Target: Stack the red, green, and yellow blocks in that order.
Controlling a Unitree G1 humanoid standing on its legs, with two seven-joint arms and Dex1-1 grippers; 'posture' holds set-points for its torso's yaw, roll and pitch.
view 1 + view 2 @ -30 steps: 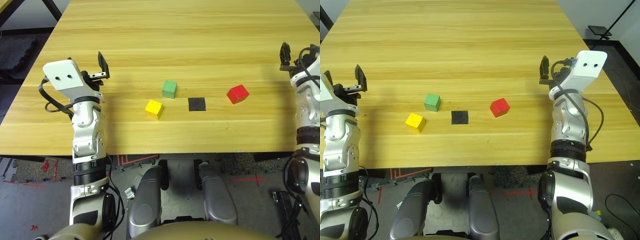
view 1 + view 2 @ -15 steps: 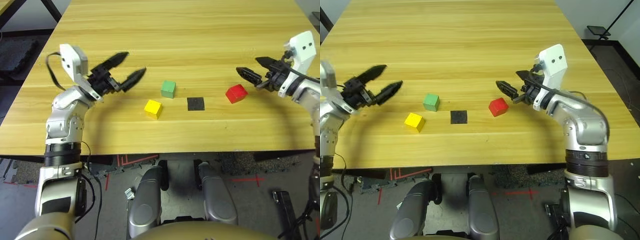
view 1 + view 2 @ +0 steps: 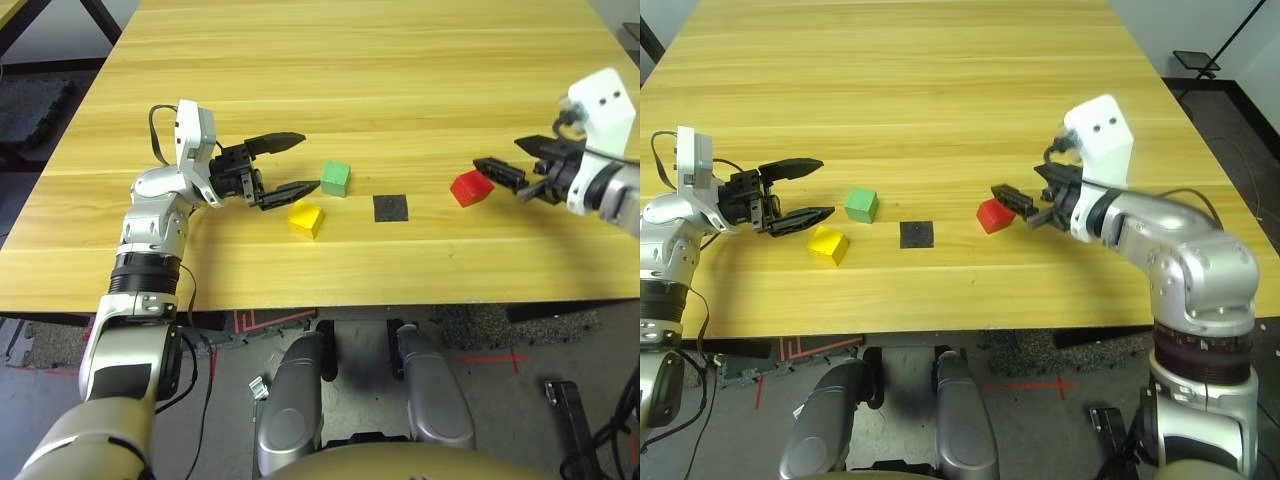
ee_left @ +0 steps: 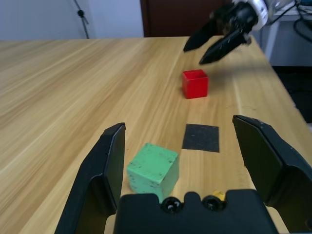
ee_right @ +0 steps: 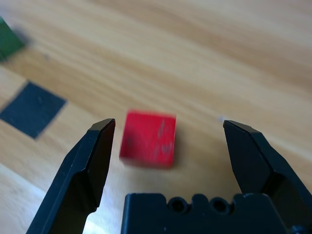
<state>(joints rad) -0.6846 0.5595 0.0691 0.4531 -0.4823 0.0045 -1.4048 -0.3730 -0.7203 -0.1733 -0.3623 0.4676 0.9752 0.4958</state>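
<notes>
The three blocks lie apart on the wooden table. The green block [image 3: 337, 178] is left of centre, and the yellow block [image 3: 306, 217] sits just nearer than it. My left gripper [image 3: 305, 162] is open and level, its fingertips just left of both; the left wrist view has the green block [image 4: 152, 169] low between the fingers. The red block [image 3: 470, 186] lies to the right. My right gripper [image 3: 496, 153] is open and empty, its tips at the block's far right side. In the right wrist view the red block [image 5: 148, 138] sits between the spread fingers.
A flat black square patch [image 3: 391, 208] lies on the table [image 3: 380, 70] between the green and red blocks. The table's front edge runs close below the blocks. Wide bare wood stretches behind them.
Both arms have swung in from the table's sides and lowered, the left gripper to the green and yellow blocks, the right to the red block. The blocks have not moved.
</notes>
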